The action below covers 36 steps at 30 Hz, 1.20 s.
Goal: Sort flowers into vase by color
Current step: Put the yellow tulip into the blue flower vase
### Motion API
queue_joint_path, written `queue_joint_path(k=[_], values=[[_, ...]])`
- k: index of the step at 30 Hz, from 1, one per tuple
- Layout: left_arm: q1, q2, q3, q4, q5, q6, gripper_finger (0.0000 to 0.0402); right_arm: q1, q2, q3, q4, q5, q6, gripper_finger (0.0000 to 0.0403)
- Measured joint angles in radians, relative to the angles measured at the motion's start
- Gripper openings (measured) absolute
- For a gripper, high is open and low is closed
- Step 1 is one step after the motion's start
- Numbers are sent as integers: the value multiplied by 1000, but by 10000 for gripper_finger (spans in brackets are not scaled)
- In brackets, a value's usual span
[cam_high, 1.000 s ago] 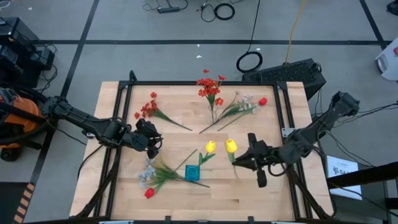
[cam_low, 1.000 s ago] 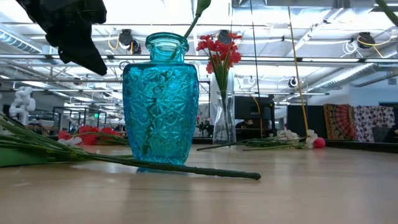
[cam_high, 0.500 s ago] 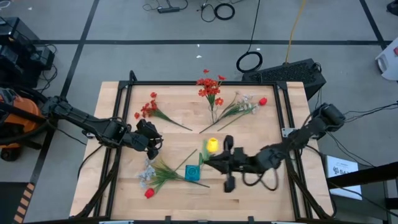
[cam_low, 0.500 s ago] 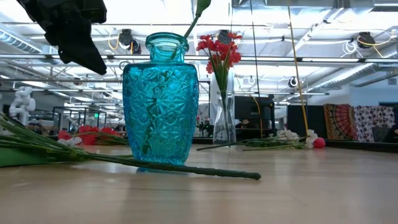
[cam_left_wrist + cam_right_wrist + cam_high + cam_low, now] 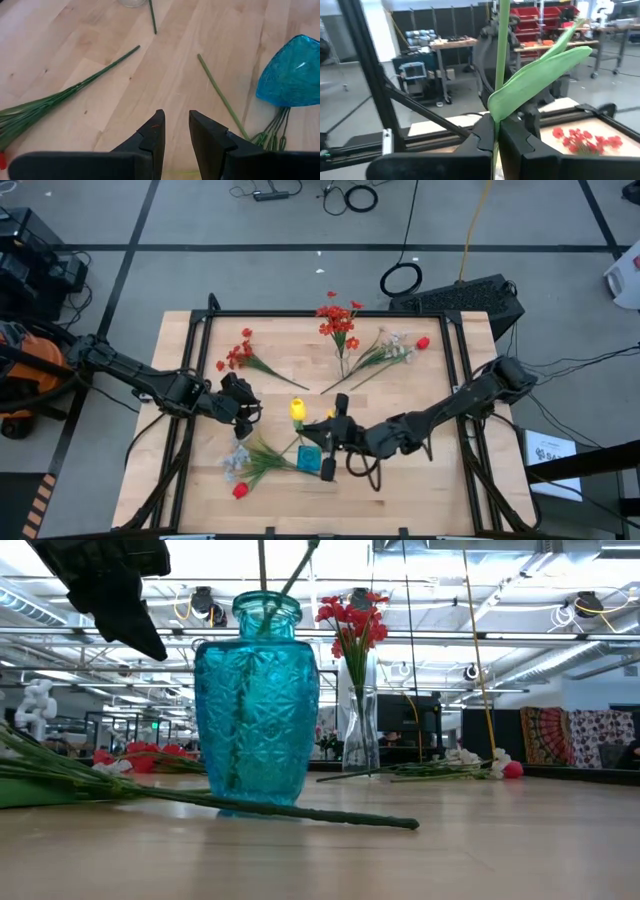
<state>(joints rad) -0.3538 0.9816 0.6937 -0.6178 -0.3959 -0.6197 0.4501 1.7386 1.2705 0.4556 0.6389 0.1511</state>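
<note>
Yellow tulip from above: the right gripper (image 5: 333,442) has carried one yellow tulip (image 5: 297,410) across the table to the blue vase (image 5: 310,459). A second ago it was far off to the right.
What that means: this tulip joins the yellow one already in the vase. The step looks almost done.
Left gripper from above: the left gripper (image 5: 247,412) waits left of the vase, just as before.
On the table from above: red flowers (image 5: 236,356) lie at the back left. A pale bunch (image 5: 240,462) with a red bud lies by the blue vase. Another pale bunch (image 5: 392,350) lies at the back.
Low view, blue vase: two green stems (image 5: 262,565) now stick out of its top. Before there was one.
Low view, glass vase: a clear vase (image 5: 361,730) behind holds red flowers.
Left wrist view: its fingers (image 5: 152,140) are spread a little and hold nothing. The blue vase shows nearby.
Right wrist view: its fingers (image 5: 484,140) are pressed together on the tulip's green stem, with a leaf (image 5: 535,75) beside it.
</note>
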Motion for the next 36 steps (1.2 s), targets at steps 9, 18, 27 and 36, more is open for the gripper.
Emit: queue_joint_path(k=[9,18,27,36], values=[[0,0,0,5,0,-2,93,3,63,0,-59,10,95,2],[0,0,0,10,-2,-28,93,3,56,0,-68,-59,124,2],[0,0,0,11,-24,-29,93,3,55,-1,21,-227,91,2],[0,0,0,11,-27,-29,93,1,55,2,47,-249,92,17]])
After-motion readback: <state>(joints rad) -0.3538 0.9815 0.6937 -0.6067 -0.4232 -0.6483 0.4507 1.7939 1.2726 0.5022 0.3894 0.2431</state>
